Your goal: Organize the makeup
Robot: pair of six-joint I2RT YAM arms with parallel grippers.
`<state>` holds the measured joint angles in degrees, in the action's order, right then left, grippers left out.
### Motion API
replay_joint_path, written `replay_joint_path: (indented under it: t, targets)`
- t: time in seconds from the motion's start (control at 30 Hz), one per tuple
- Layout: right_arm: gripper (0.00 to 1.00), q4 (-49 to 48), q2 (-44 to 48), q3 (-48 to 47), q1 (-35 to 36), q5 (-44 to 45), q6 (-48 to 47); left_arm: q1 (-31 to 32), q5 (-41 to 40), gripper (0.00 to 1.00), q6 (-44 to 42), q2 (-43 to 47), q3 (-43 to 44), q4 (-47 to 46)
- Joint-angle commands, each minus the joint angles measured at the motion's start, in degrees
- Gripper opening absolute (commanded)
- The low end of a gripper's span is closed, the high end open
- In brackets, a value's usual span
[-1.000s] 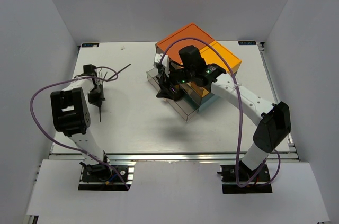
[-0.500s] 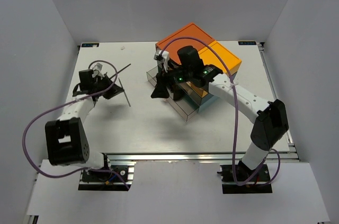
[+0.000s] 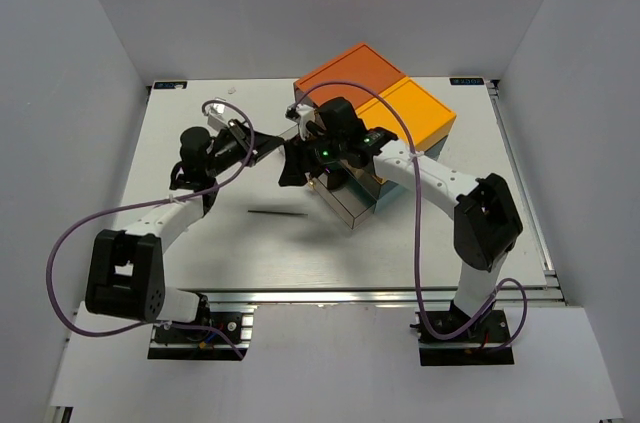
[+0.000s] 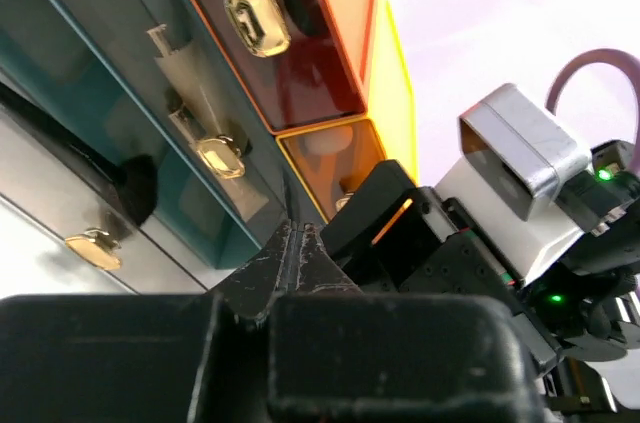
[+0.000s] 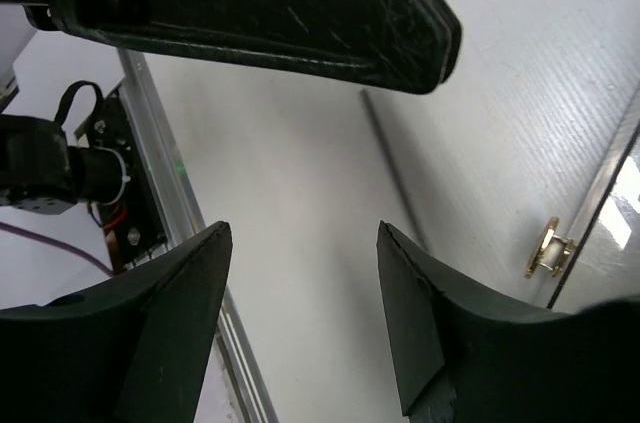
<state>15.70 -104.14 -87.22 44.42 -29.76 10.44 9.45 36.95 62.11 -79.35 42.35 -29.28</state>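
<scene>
Black thin stick (image 3: 275, 211): flat on white table (image 3: 330, 258), near centre of overhead frame.
Left gripper (image 4: 297, 241): fingers pressed together, empty.
Right gripper (image 5: 305, 243): jaws apart, empty, near stick.

One drawer box (image 3: 400, 108), one thin black stick (image 3: 275, 211).

A thin black stick (image 3: 278, 211) is lying on the white table (image 3: 200, 243), just beside the orange-and-yellow-topped drawer box (image 3: 375, 93).
</scene>
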Motion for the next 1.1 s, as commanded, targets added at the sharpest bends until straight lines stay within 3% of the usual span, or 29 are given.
replay_joint_path:
  t: [0.0, 0.1, 0.13, 0.2, 0.23, 0.27, 0.3, 0.33, 0.37, 0.4, 0.43, 0.53, 0.6, 0.63, 0.67, 0.73, 1.07]
  targets:
    - [0.66, -2.43, 2.71, -1.46, -0.13, 3.04, -0.68, -0.22, -0.82, 0.0, -0.47, -0.54, 0.1, -1.41]
    - [0.67, -3.31, 4.9, -0.41, -0.92, -1.33, -2.61, -0.22, -2.49, 0.0, -7.14, -0.98, 2.82, 7.02]
    - [0.68, -3.4, 5.6, -0.23, -1.61, -4.23, -5.4, -0.22, -3.28, 0.0, -9.0, -1.24, 3.61, 13.91]
    - [0.75, -1.74, 6.14, -0.58, -2.58, -12.13, -10.76, -0.22, -6.7, 0.0, -14.7, -2.47, 6.6, 21.85]
    - [0.78, -0.08, 6.66, -0.93, -3.55, -20.78, -15.05, -0.22, -8.11, 0.03, -16.56, -2.91, 7.74, 30.94]
    - [0.87, 2.72, 6.75, -1.46, -3.82, -25.13, -26.32, -0.22, -10.3, 0.08, -18.41, -3.35, 9.4, 34.95]
    - [0.89, 11.02, 7.02, -1.98, -3.91, -28.13, -33.13, -0.22, -11.45, 0.25, -20.77, -2.92, 9.68, 38.04]
    - [0.89, 16.15, 7.28, -2.77, -3.38, -29.55, -40.77, -0.22, -13.11, 0.36, -21.49, -2.39, 9.68, 43.37]
    - [0.89, 21.25, 7.28, -2.95, -2.77, -29.39, -54.07, -0.22, -15.22, 0.43, -22.37, -1.69, 9.68, 45.43]
    - [0.89, 27.04, 7.28, -2.69, -1.55, -27.48, -57.16, -0.22, -19.07, 0.49, -23.6, 0.23, 9.6, 46.84]
    - [0.89, 29.01, 7.28, -1.39, 0.99, -22.85, -59.72, -0.49, -20.85, 0.62, -23.78, 1.12, 9.77, 49.12]
    - [0.89, 26.33, 10.16, 3.7, 5.48, -16.76, -61.06, -1.45, -24.99, 0.7, -24.4, 2.97, 11.87, 52.81]
    - [0.89, 21.24, 12.46, 10.29, 6.9, -13.07, -57.65, -2.07, -29.36, 0.67, -24.49, 3.24, 13.89, 55.19]
    - [0.89, 16.86, 13.77, 11.88, 7.95, -12.09, -56.15, -2.94, -30.52, 0.61, -24.23, 3.33, 14.16, 56.95]
    - [0.89, 16.12, 13.96, 13.12, 8.22, -11.47, -55.36, -3.56, -31.32, 0.31, -23.88, 3.5, 14.17, 57.31]
    - [0.87, 16.46, 13.09, 12.6, 8.57, -10.94, -53.34, -5.57, -30.89, 0.03, -22.82, 3.68, 13.29, 57.14]
    - [0.85, 15.76, 12.47, 11.98, 8.75, -10.23, -49.47, -7.34, -29.3, 0.0, -23.26, 4.03, 13.2, 56.61]
